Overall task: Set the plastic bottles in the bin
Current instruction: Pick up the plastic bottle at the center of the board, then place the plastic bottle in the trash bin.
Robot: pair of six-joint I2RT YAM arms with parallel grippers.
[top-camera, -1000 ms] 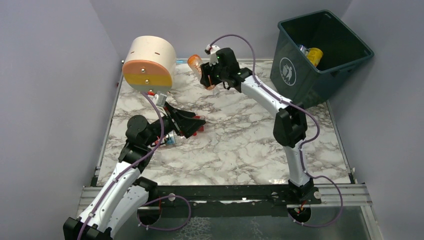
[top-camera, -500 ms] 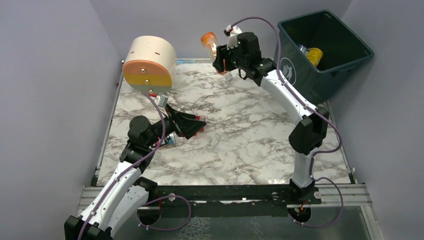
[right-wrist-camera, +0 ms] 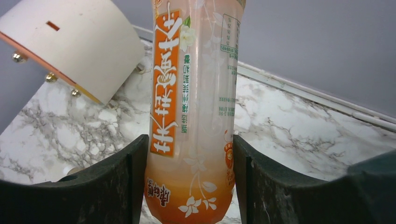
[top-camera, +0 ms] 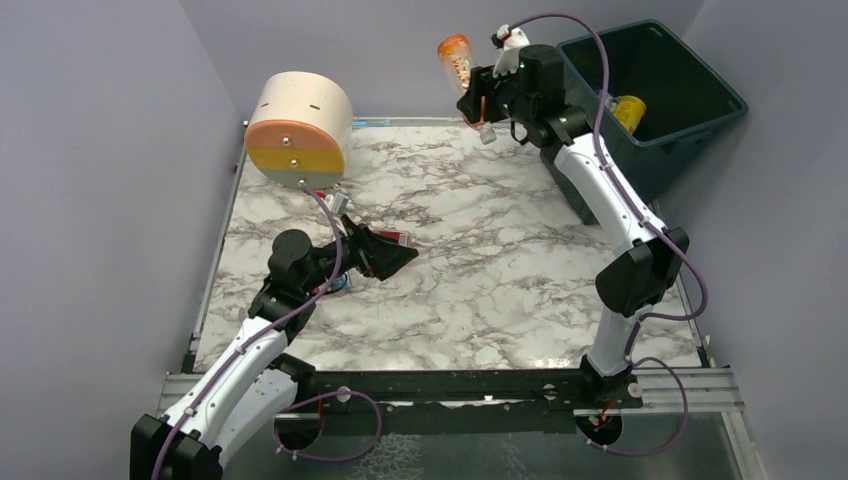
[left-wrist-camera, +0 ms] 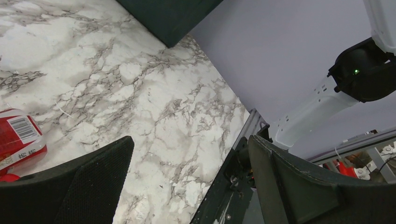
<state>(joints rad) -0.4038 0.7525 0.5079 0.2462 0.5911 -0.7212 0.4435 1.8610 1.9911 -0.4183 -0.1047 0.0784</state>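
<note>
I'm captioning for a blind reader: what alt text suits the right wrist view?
The right claw grips an orange-labelled bottle that fills the middle of the picture, with a marble table behind it. A cream cylinder lies tipped at upper left.

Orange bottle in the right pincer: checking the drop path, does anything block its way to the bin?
Nothing visible does. The right pincer holds the orange bottle in the air just left of the bin; only that arm's own wrist lies between.
</note>
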